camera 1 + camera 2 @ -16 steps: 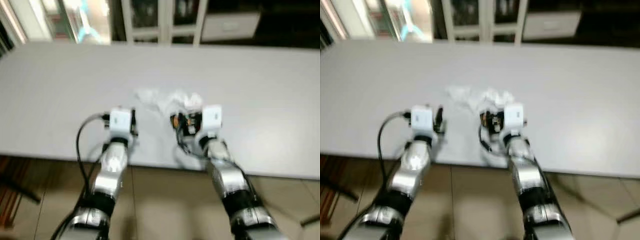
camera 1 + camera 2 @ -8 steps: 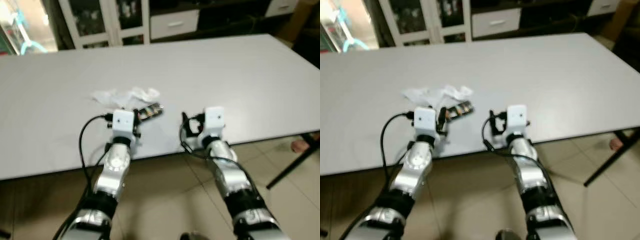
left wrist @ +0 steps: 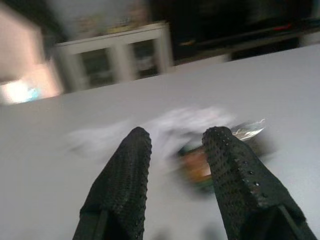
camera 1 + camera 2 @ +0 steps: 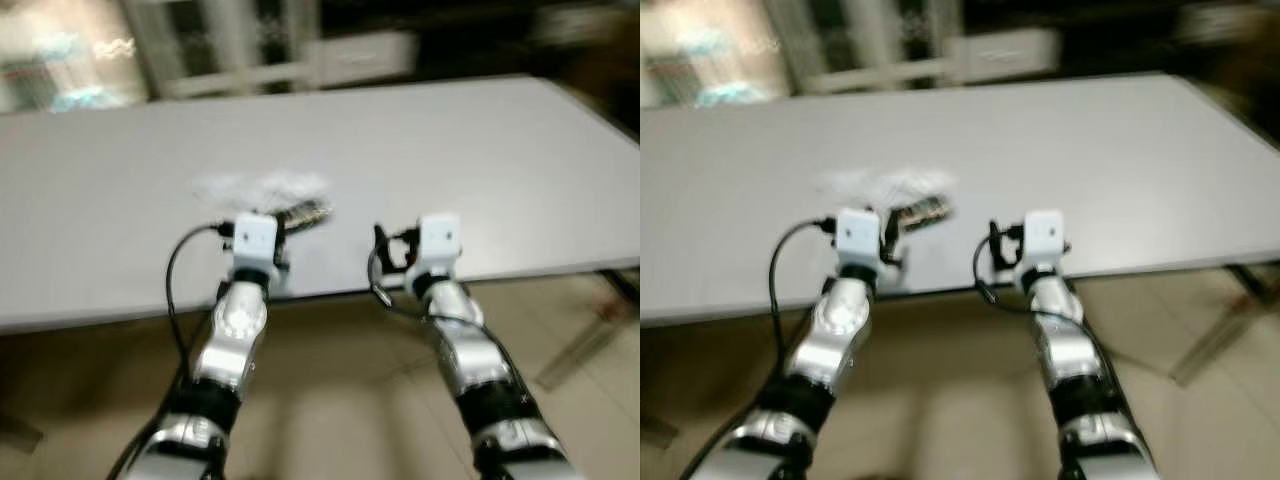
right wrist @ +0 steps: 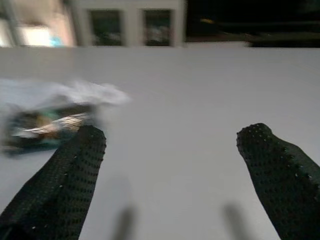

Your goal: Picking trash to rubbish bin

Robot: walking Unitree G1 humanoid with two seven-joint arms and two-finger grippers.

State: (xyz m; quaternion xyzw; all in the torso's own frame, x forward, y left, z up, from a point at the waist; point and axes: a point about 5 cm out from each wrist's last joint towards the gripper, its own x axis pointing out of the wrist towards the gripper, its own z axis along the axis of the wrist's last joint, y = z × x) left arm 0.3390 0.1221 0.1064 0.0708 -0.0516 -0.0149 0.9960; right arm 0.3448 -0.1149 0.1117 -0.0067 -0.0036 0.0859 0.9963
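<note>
The left end effector (image 3: 172, 165) has its two black fingers a little way apart, and nothing is between them. It hangs just over the near edge of the white bench (image 4: 480, 150). Right in front of it lies the trash: a small shiny wrapper (image 4: 303, 213) with dark and colored print, and some crumpled white paper (image 4: 258, 186) just behind it. The wrapper and the paper seem to touch, but the pictures are blurry, so that is hard to be sure of.

The right end effector (image 5: 175, 150) is wide open and holds nothing. It sits over the near edge of the bench too, off to the right of the trash, with bare bench ahead of it.

The step now looks like turning the body, with both arms held still ahead of it. To grab the trash well, the left end effector should go forward and down so one finger lands on each side of the wrapper. It should open a bit more first, since the wrapper looks flat and thin. A flat thing can slide away, so the fingers should press lightly on the bench and then close slowly.

The paper is soft and should squash easily when grabbed.

At the far side of the room stand white cupboards (image 4: 250, 45) with glass doors. What is inside them is too blurry to tell.
</note>
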